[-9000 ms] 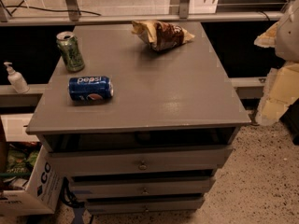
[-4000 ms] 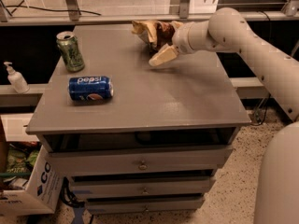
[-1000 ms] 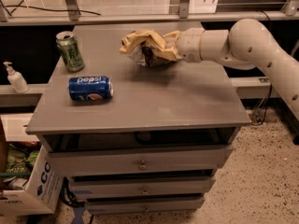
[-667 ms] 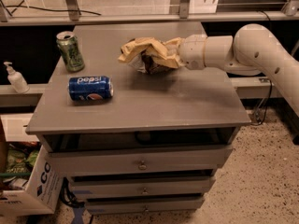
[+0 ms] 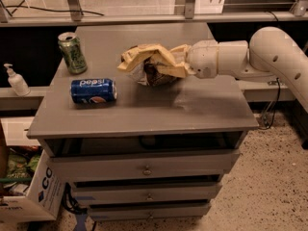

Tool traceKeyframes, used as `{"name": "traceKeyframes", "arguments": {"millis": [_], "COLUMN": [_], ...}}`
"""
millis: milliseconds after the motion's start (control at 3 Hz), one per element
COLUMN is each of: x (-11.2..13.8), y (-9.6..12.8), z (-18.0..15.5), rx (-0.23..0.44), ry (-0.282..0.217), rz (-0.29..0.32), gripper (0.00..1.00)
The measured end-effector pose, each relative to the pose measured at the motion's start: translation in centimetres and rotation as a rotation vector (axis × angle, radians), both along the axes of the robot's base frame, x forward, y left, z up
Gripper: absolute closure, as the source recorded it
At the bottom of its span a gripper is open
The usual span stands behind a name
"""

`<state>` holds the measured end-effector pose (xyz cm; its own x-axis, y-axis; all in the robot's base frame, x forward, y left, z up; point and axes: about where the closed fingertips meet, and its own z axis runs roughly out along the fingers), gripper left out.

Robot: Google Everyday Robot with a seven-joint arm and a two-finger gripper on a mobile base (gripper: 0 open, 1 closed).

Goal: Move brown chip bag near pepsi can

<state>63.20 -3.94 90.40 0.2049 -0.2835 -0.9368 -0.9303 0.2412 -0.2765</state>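
One short stretch of bare table (image 5: pixel 202 100) separates the brown chip bag (image 5: pixel 143 61) from the pepsi can (image 5: pixel 94 90), so you have little travel left to manage. The gripper (image 5: pixel 168 65) hangs over the middle of the tabletop, reaching in from the right, its tan fingers (image 5: pixel 177 67) clenched on the right side of the bag. The bag bunches and droops to the left of them, and its lower edge sits so close to the surface that you cannot tell whether it clears it.

Carry the bag left and a little toward the front edge, where the can lies on its side. Move slowly: a can on its side probably rolls at a light nudge, and the crumpled free end of the bag leads the way. Stop with that end just beside the can, not on it. Stay clear of the green can (image 5: pixel 72 52) standing upright behind the pepsi can. Lower until the bag rests on the table, then let go and pull back to the right.
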Motion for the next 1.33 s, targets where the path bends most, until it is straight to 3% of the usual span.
{"name": "traceKeyframes", "arguments": {"millis": [667, 1333], "x": [-3.6, -4.2], "y": [0.3, 1.2], "z": [-0.6, -0.8], "rx": [0.065, 0.034], "ry": [0.095, 0.09], "rz": [0.123, 0.157], "gripper": [1.0, 1.0]}}
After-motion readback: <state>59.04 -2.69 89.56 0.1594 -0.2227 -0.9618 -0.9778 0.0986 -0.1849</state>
